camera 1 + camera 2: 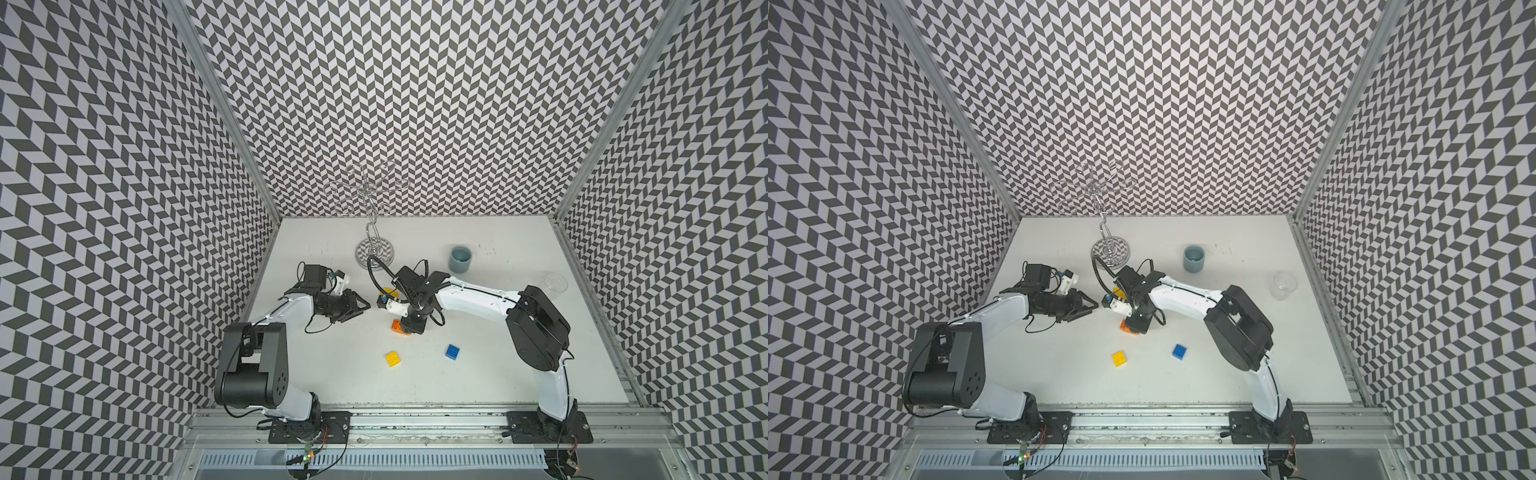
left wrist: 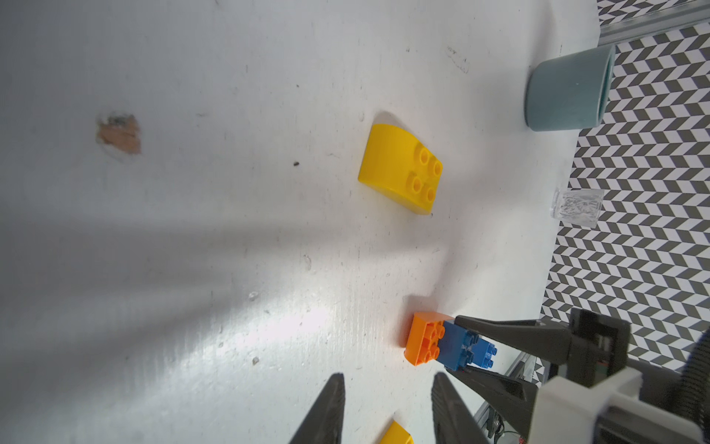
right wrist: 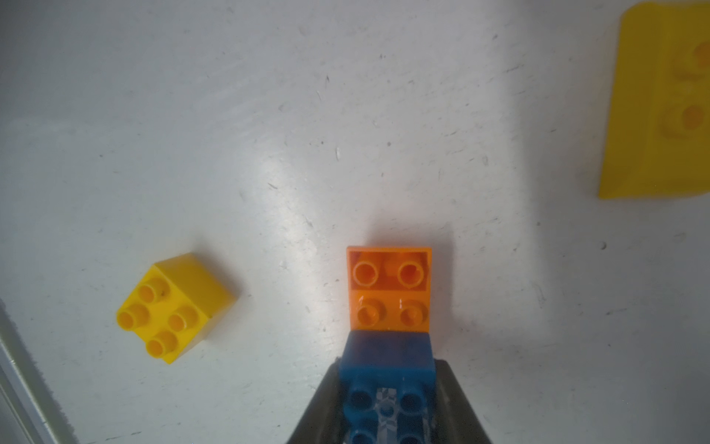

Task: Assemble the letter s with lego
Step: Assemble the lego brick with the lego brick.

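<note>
Clock dirs are read in the top views, 12 = far wall. The right gripper (image 3: pixel 386 380) is clamped on a square blue studded plastic brick (image 3: pixel 386 350). That brick sits on one end of the long orange studded plastic brick (image 3: pixel 389 292), approx. mid-table (image 1: pixel 498 374), w/ four orange studs bare. Can't tell if blue is pressed fully home. The left gripper (image 1: pixel 368 306) hangs at 9 o'clock of that pair, jaws a little apart, nothing btw them.

So the letter s is only two bricks, and the other lego lies loose. The second square blue brick (image 1: pixel 452 351) is at 4 o'clock and the square yellow studded brick (image 1: pixel 392 358) at 6. The curved-top yellow brick (image 2: pixel 395 165) is at 12, partly hidden under the right wrist.

Risks, as I judge:
- If blue isn't seated, letting go and lifting could drag it off. If it is seated, a sticky pull may lift orange too, since nothing braces it.
- Pushing on one end could tip or skate orange on the smooth top.
- Curved yellow is near the right wrist, so a swing could knock it. Its sloped face also gives poor purchase.

Count: orange 1, blue 2, yellow 2 = 5 bricks. There is 1 grey-blue cup (image 1: pixel 460 259) at 1 o'clock, 1 clear glass (image 1: pixel 555 284) btw 2 and 3, and 1 wire stand (image 1: pixel 375 249) approx. 12. Grippers: 2.
</note>
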